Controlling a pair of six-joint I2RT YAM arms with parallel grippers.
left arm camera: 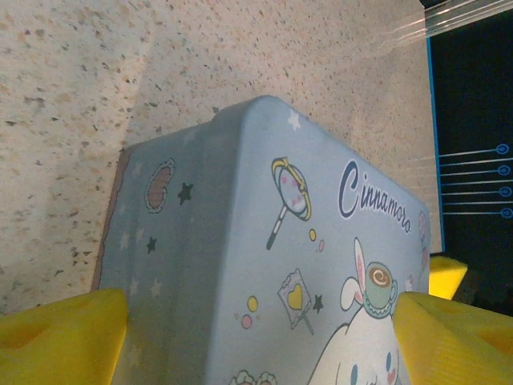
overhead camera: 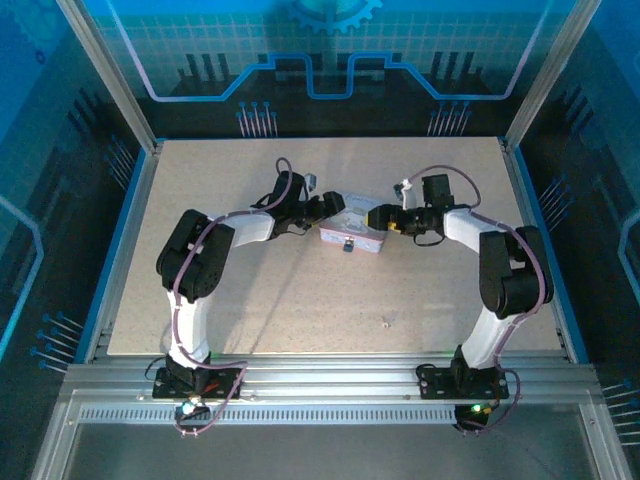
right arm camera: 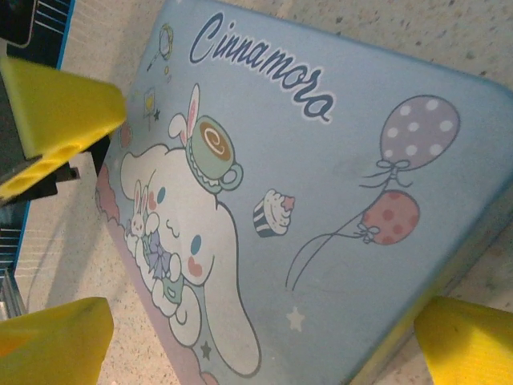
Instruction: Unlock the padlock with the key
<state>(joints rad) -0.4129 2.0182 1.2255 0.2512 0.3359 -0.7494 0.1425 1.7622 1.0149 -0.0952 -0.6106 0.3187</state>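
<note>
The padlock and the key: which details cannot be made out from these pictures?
- padlock: top view, a tiny dark spot at the tin box; too small to tell locked or open.
- key: top view, too small to identify.
- tin box sides: wrist views, cut off by frame edges.

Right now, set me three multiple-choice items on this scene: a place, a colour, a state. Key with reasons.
1. The tin box lies: A between the left gripper and right gripper; B at the far left corner; C on the near rail.
2. The grippers' fingers are: A red; B yellow; C green.
3. The right gripper's jaws stand: A pinched together; B wide apart; C clamped on a key.
Key: 1 A, the top view shows one gripper at each end of it; 2 B, yellow in both wrist views; 3 B, the lid shows across the wide gap.
</note>
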